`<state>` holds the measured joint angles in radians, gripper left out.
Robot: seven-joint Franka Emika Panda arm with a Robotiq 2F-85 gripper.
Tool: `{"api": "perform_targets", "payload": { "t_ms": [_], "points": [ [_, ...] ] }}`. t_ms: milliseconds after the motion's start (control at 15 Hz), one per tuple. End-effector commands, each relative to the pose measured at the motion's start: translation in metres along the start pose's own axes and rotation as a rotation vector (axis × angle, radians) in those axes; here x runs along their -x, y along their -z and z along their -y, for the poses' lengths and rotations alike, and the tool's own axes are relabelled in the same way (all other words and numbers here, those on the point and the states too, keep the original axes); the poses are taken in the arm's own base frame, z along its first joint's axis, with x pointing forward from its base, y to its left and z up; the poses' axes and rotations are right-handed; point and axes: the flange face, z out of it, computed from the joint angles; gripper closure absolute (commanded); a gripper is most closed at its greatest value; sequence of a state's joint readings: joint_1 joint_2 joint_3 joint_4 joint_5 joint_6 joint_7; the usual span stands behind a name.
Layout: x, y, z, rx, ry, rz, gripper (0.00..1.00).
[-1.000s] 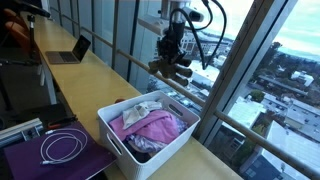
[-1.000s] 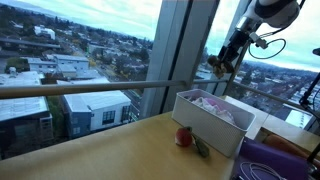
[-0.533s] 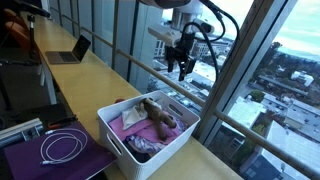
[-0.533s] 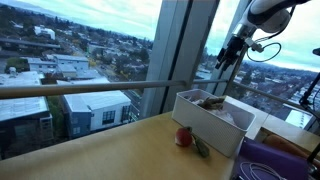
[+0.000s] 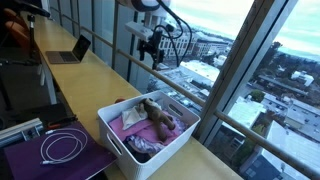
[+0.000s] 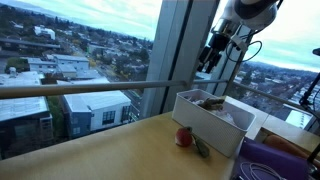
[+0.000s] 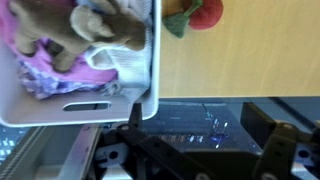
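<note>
A white basket [image 5: 172, 138] stands on the wooden table by the window, and a brown plush toy [image 5: 155, 115] lies in it on pink and white cloths [image 5: 131, 119]. My gripper [image 5: 152, 46] hangs open and empty, high above the table and clear of the basket, close to the glass. In the other exterior view the gripper [image 6: 214, 56] is up and to the window side of the basket [image 6: 208, 124]. The wrist view looks down on the basket [image 7: 100, 102], the plush toy [image 7: 76, 24] and a red strawberry toy [image 7: 196, 12], with my dark fingers [image 7: 272, 140] spread wide at the bottom.
A red strawberry toy [image 6: 184, 137] sits on the table just outside the basket. A laptop [image 5: 70, 50] stands further along the table, and a white cable [image 5: 62, 147] lies on a purple mat [image 5: 55, 160]. The window railing [image 6: 90, 89] and glass run beside the arm.
The brown plush toy left the gripper and dropped into the basket. The jaws opened wide, and the gripper sank a little and swung away along the window.
</note>
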<state>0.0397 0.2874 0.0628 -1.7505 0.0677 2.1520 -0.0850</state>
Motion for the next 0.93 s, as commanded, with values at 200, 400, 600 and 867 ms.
{"api": "perform_targets", "payload": {
  "t_ms": [200, 400, 600, 867],
  "points": [
    [0.026, -0.110, 0.094, -0.012, 0.113, 0.135, 0.00],
    [0.037, -0.153, 0.108, 0.010, 0.157, 0.190, 0.00],
    [0.046, -0.187, 0.120, 0.046, 0.220, 0.240, 0.00],
    [0.061, -0.227, 0.141, 0.105, 0.322, 0.297, 0.00]
  ]
}}
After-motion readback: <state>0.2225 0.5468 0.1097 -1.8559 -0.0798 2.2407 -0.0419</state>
